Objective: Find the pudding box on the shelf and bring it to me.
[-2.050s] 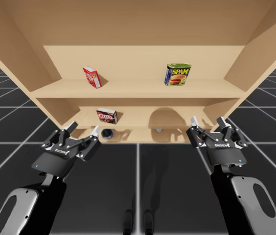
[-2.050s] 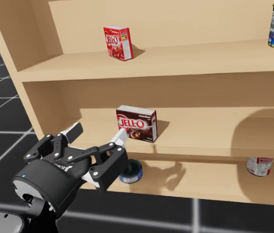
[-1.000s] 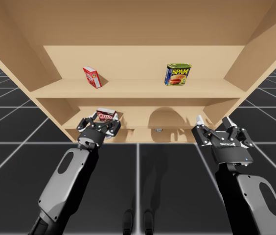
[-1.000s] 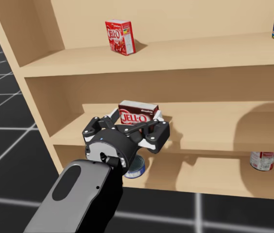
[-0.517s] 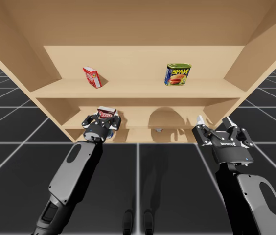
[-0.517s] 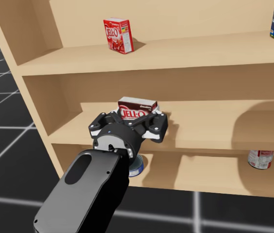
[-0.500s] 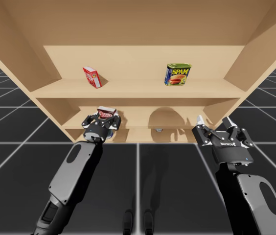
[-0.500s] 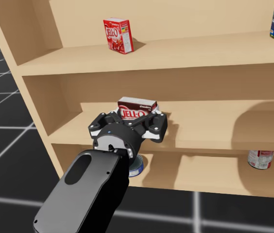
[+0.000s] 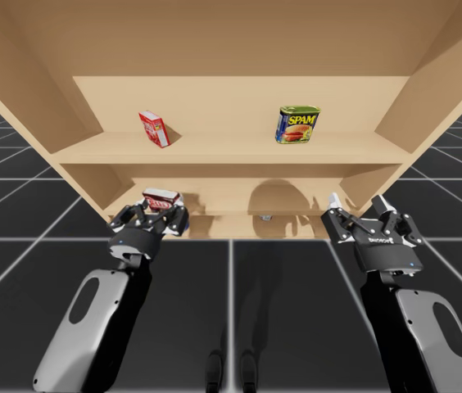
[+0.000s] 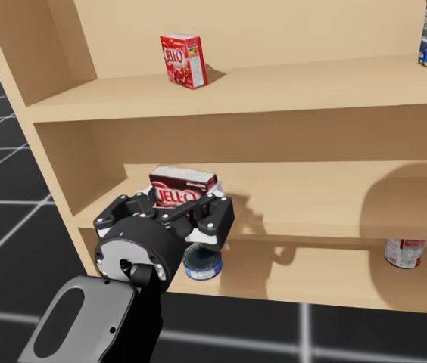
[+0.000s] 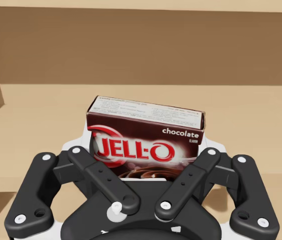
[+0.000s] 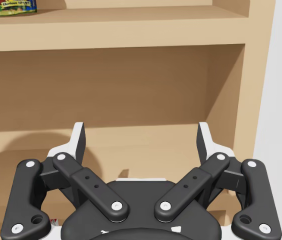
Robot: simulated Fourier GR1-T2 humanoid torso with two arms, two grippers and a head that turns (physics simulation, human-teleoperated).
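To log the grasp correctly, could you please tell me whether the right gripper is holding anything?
No: the right gripper has its jaws wide apart with nothing between them.

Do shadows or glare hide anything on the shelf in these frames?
High view: a broad soft shadow darkens the middle shelf, and the wide angle splays the shelf walls. Head view: the left gripper casts a shadow on the shelf right of the brown box. Left wrist view: the box is evenly lit, no glare.
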